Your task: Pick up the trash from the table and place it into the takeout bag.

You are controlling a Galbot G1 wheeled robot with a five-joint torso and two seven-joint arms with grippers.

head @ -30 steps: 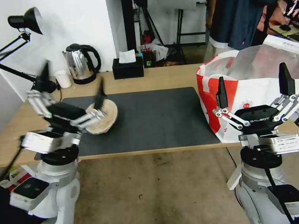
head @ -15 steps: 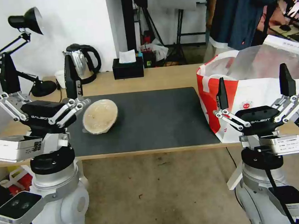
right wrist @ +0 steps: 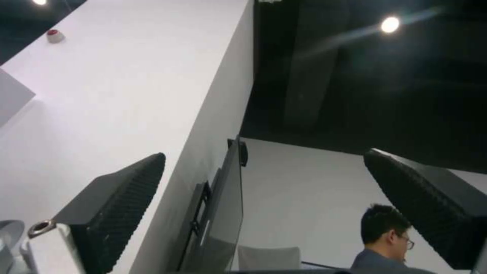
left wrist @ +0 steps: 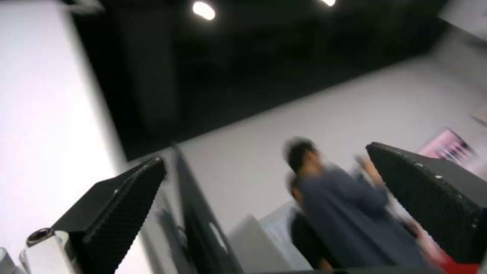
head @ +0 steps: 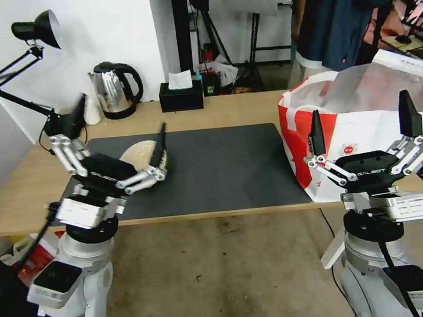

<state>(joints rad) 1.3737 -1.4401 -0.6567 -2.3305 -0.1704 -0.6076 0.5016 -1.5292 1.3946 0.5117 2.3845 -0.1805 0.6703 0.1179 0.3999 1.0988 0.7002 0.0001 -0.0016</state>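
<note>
One shallow beige bowl point(head: 143, 154) lies tipped on the left part of the black mat point(head: 222, 167) on our table point(head: 24, 193), and our left gripper point(head: 121, 131) is tilted over it with its fingers spread wide, one finger point(head: 160, 143) in front of the bowl's right rim, gripping nothing. At the table's right end stands the red-and-white takeout bag point(head: 361, 132), mouth open. Just in front of it we hold our right gripper point(head: 362, 119) upright, fingers wide apart and empty.
</note>
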